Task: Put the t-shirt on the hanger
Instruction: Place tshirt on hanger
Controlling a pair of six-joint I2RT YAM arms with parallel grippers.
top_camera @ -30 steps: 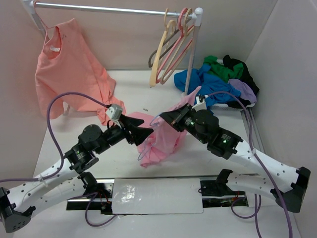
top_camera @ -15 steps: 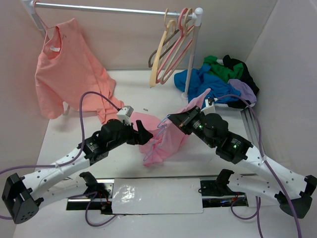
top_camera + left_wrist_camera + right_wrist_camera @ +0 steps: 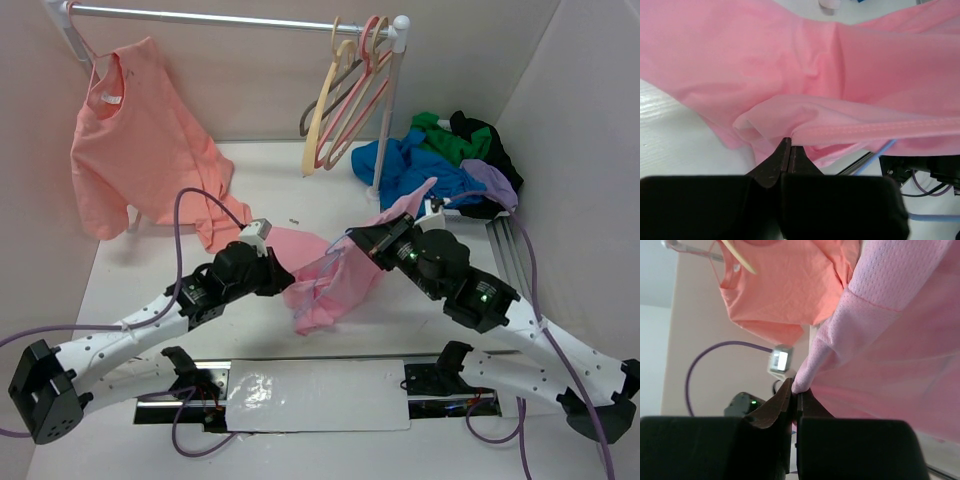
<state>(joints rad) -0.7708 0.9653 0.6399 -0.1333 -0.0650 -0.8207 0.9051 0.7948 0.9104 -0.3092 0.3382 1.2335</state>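
The pink t-shirt hangs bunched above the table between my two arms. My right gripper is shut on a fold at its upper right; in the right wrist view the mesh fabric is pinched between the jaws. My left gripper is pressed into the shirt's left edge. In the left wrist view the jaws are closed together with the hem running off from their tips. A thin bluish wire of the hanger shows below the hem; much of the rest shows in front of the fabric.
A salmon-orange shirt hangs at the left end of the rail. Cream and pink hangers hang by the rail's right post. A pile of blue, green and purple garments lies at the back right. Walls close in on three sides.
My left gripper moved down to the shirt's edge and went from open to shut there. The right arm shifted slightly right, still holding the shirt.
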